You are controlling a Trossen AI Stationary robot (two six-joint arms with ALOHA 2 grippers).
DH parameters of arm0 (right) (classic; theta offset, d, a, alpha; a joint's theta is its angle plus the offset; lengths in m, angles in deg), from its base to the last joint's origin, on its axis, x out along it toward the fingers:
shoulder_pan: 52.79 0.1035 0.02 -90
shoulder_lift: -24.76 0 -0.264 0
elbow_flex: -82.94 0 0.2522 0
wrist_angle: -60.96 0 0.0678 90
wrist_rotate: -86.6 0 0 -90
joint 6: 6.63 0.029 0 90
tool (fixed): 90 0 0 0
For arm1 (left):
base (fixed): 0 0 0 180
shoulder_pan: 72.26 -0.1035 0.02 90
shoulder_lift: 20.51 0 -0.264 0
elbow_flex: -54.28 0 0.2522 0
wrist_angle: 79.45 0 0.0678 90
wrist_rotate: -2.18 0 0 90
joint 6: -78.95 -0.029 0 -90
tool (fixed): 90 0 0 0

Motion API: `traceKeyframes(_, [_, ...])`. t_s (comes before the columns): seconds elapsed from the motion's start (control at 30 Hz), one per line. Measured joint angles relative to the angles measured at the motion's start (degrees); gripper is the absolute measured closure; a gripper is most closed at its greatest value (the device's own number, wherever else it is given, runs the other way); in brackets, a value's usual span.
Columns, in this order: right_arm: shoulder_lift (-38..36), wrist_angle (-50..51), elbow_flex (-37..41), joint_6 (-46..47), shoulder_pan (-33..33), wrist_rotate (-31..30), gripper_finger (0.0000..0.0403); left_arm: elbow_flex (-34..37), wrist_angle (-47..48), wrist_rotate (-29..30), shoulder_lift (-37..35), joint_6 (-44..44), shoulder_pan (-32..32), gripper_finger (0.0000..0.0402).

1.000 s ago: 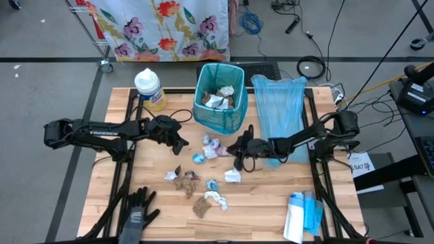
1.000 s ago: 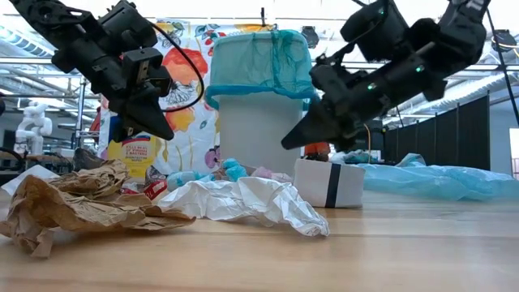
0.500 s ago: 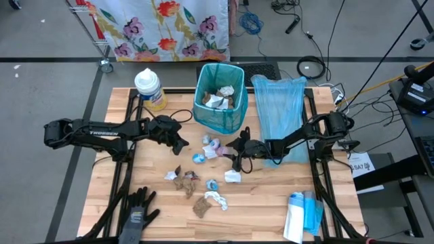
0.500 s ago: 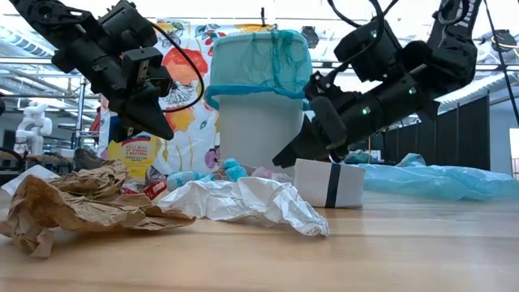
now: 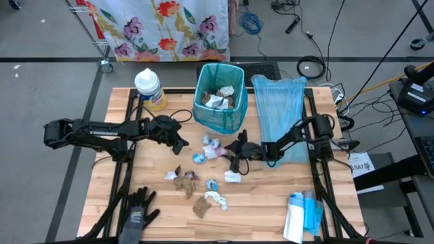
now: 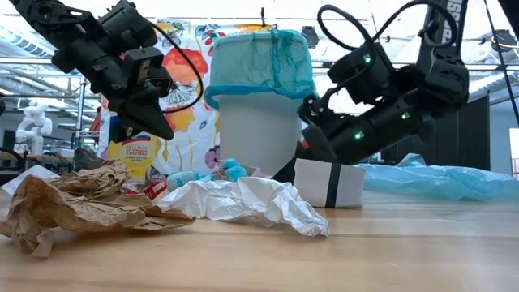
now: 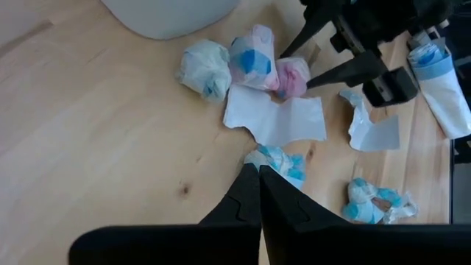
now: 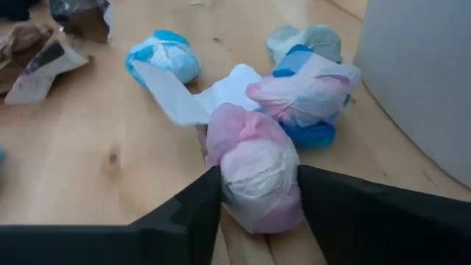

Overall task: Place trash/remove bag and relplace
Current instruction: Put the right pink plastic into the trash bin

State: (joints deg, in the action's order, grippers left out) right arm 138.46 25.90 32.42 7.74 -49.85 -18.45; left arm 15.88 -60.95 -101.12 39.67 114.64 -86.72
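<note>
On the wooden table (image 5: 271, 203) loose trash (image 5: 203, 177) lies scattered in front of a bin (image 5: 219, 98) lined with a teal bag, more scraps already inside it. Low over the pile, the right gripper (image 8: 254, 193) has its fingers spread either side of a pink and white wad (image 8: 254, 169), touching it. Beside it the left gripper (image 7: 259, 193) hangs pressed together. A flowered cloth (image 5: 163, 27) and loose cables (image 5: 308, 64) fill the grey floor behind.
</note>
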Motion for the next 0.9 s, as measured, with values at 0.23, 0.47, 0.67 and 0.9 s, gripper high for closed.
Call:
traceKeyframes(0.23, [-0.11,0.82,-1.04,3.86,0.07,0.20,0.0372,0.00,0.17,-0.20,0.00,0.03,0.02,0.0402])
traceKeyframes(0.47, [-9.14,17.00,-0.93,9.46,2.71,0.33,0.0389,-0.02,0.23,-0.26,0.00,-0.01,0.02,0.0401])
traceKeyframes(0.67, [-24.35,39.25,-0.91,15.07,6.31,-3.31,0.0399,-0.01,0.21,-0.31,0.00,-0.11,0.02,0.0401])
traceKeyframes(0.9, [-45.00,55.90,-3.66,18.04,8.00,-12.80,0.0399,0.00,0.17,0.14,0.00,-0.56,0.02,0.0401])
